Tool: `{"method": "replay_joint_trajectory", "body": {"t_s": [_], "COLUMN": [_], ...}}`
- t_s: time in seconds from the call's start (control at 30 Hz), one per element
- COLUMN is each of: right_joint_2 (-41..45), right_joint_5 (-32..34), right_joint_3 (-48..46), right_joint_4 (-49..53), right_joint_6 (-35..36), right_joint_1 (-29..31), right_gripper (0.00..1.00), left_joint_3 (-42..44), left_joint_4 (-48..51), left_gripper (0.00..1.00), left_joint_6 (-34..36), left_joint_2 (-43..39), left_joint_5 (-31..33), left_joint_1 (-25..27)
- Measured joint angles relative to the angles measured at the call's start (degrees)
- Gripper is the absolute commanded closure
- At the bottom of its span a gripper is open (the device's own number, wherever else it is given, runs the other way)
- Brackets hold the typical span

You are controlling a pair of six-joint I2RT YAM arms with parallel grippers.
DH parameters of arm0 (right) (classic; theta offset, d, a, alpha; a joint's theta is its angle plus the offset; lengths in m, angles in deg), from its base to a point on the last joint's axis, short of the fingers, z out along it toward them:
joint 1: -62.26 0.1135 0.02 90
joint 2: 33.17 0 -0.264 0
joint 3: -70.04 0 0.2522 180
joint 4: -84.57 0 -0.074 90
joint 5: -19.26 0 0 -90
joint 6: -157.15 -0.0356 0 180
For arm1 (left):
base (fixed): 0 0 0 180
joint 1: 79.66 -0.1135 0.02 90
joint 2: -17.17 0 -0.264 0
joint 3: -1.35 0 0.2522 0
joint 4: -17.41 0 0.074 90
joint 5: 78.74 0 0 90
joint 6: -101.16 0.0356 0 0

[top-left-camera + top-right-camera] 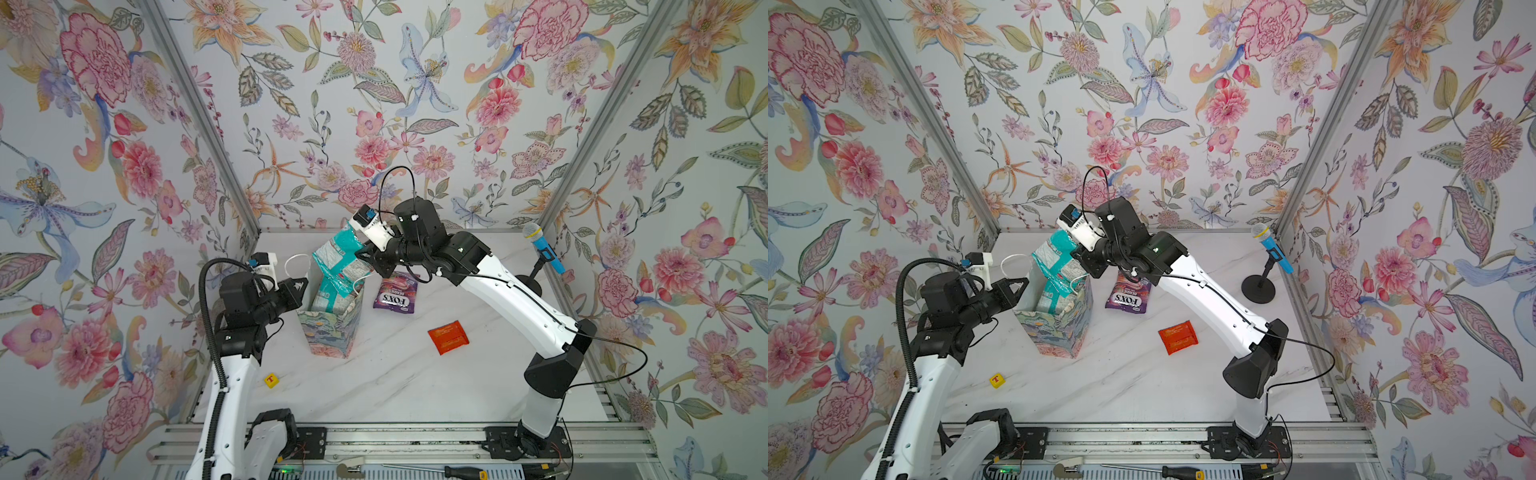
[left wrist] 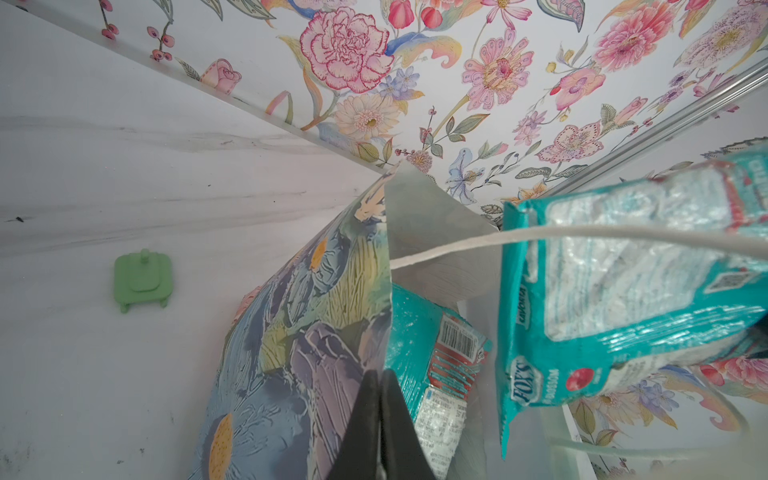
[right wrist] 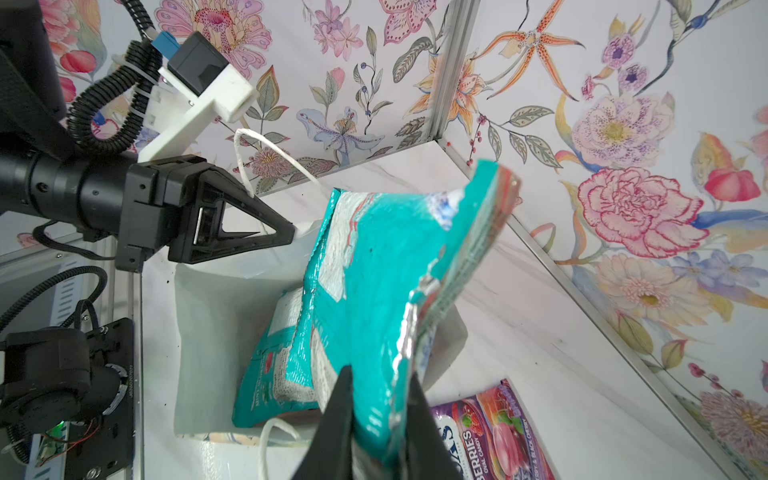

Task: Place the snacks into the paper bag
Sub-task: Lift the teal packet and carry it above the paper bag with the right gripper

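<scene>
Two grips we see, left gripper (image 2: 380,374) clamped on the paper bag (image 1: 328,332) rim, right gripper (image 3: 380,376) pinching a teal packet (image 1: 334,253) at its mouth, second teal packet (image 1: 330,297) inside

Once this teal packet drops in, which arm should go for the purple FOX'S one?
Probably right: the right gripper holds the teal packet near the purple packet, while the left gripper pinches the paper bag rim on its far side.

The teal packet (image 1: 336,253) is glossy, crinkled plastic, the purple packet (image 1: 395,295) shiny too; the paper bag (image 1: 328,332) looks matt, brushstroke-textured; the tabletop (image 1: 395,386) is smooth, marble-patterned.
</scene>
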Motion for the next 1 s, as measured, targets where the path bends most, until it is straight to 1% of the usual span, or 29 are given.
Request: {"method": "replay_joint_trajectory", "body": {"t_s": [0.33, 0.67, 1.0], "right_joint_2": [0.0, -0.7, -4.7], "right_joint_5": [-2.0, -4.4, -5.7], "right_joint_3": [0.0, 0.2, 5.0], "right_joint_4": [2.1, 5.0, 9.7], "right_joint_6": [2.4, 6.3, 9.7], "right_joint_1": [0.2, 1.5, 2.7], "right_gripper": [1.00, 1.00, 1.00], "left_joint_3": [0.0, 0.0, 0.0], "left_joint_4": [0.0, 0.0, 0.0], "left_gripper": [0.95, 0.95, 0.95], "left_joint_6": [0.0, 0.0, 0.0], "left_joint_2": [0.0, 0.0, 0.0], "left_joint_5": [0.0, 0.0, 0.0], "left_joint_1": [0.0, 0.0, 0.0]}}
